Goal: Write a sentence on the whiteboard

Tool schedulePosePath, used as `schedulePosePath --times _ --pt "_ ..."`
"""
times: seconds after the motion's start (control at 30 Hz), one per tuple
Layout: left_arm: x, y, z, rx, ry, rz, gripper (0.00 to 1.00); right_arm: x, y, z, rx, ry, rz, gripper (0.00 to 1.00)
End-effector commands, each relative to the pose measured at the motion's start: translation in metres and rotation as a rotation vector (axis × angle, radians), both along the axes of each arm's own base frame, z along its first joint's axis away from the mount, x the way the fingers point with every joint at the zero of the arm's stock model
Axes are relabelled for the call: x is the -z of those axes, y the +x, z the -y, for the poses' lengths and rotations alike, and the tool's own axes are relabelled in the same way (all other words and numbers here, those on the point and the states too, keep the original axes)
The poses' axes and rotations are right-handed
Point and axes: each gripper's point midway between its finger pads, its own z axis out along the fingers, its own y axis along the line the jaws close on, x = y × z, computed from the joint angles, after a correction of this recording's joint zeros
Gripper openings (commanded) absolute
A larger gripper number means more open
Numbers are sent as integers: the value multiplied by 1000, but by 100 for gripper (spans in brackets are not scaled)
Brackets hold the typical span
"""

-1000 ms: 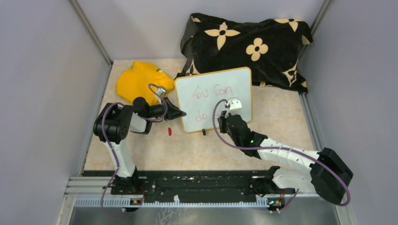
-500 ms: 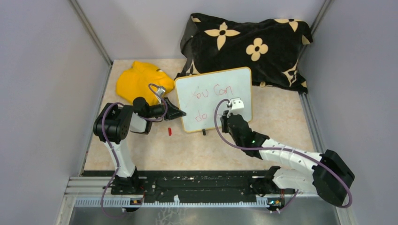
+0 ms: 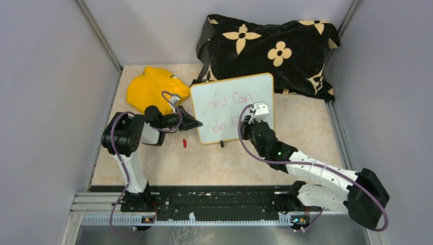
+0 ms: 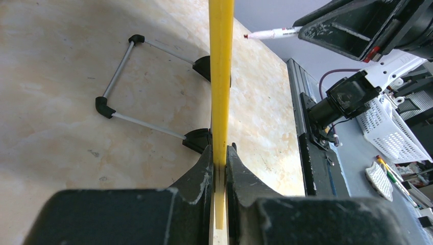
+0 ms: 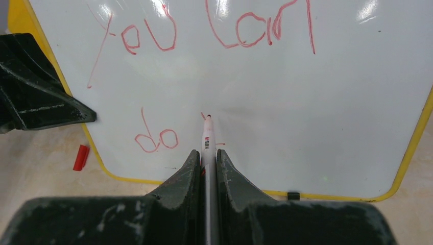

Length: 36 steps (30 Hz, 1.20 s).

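Whiteboard [image 3: 260,87]: we see it propped up on a wire stand [image 4: 118,76] in the middle of the table [image 3: 204,163], its face turned toward the arms.
Sentence [image 3: 232,99]: red writing; top line "You Can", below it "do" and a short fresh stroke.
Marker [image 5: 207,139]: white barrel, tip held just off the board, just right of "do".
Right hand [image 5: 207,159]: we find its fingers clamped on the marker.
Left hand [image 4: 220,153]: fingers pinched on the board's yellow left edge.
Red cap [image 3: 184,143]: lying on the table near the board's lower left corner.
Yellow cloth [image 3: 150,87]: crumpled to the left, behind the left arm.
Black flowered bundle [image 3: 270,48]: we see it behind the board, touching its top edge.
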Motion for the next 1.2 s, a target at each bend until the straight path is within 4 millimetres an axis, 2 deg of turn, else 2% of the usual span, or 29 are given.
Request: schedulePosePath --times 0.0,0.13,0.4,1.17 --pt "3 -7 6 40 11 -9 0 -42 18 -8 22 67 82 0" --pt "3 -7 6 39 11 -7 0 -41 24 -11 28 65 81 0" --pt "3 -7 6 40 11 -10 0 -28 28 -7 53 48 50 0" --pt "4 -7 6 38 12 -12 0 25 9 9 63 -4 -70 0"
